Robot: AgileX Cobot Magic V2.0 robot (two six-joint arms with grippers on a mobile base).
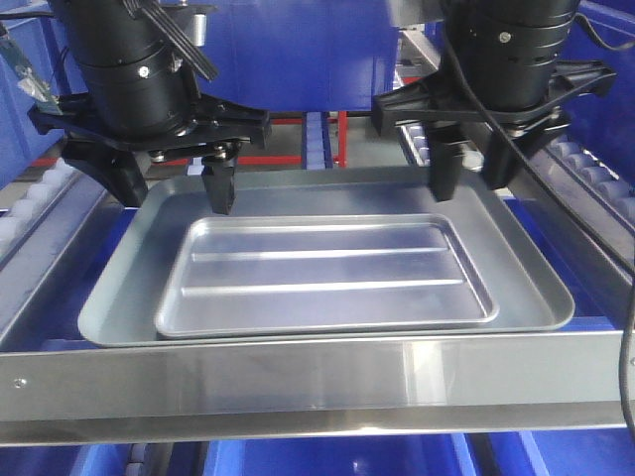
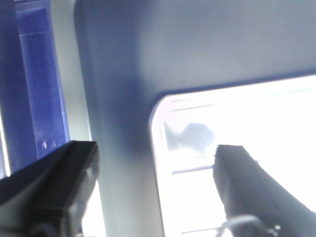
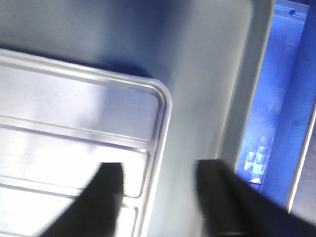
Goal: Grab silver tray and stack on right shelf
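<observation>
Left gripper (image 1: 177,188) is seen at the back-left, jaws apart, hung over the far left rim of the grey tray (image 1: 119,288); nothing is held. In the left wrist view one finger (image 2: 64,192) is over the grey tray's edge, the other over the silver tray's corner; contact can't be told, pic is blurred.

Silver tray (image 1: 327,278) is laid flat inside the grey tray, w/ two long ridges across its base, set toward the front. Both trays are rested on the shelf (image 1: 317,382), just behind its shiny front bar; white rollers (image 1: 595,174) are seen along the sides.

Right gripper (image 1: 471,169) is seen at the back-right, jaws apart, empty, above the grey tray's far right part. In the right wrist view its fingers (image 3: 106,197) straddle the silver tray's right rim.
</observation>
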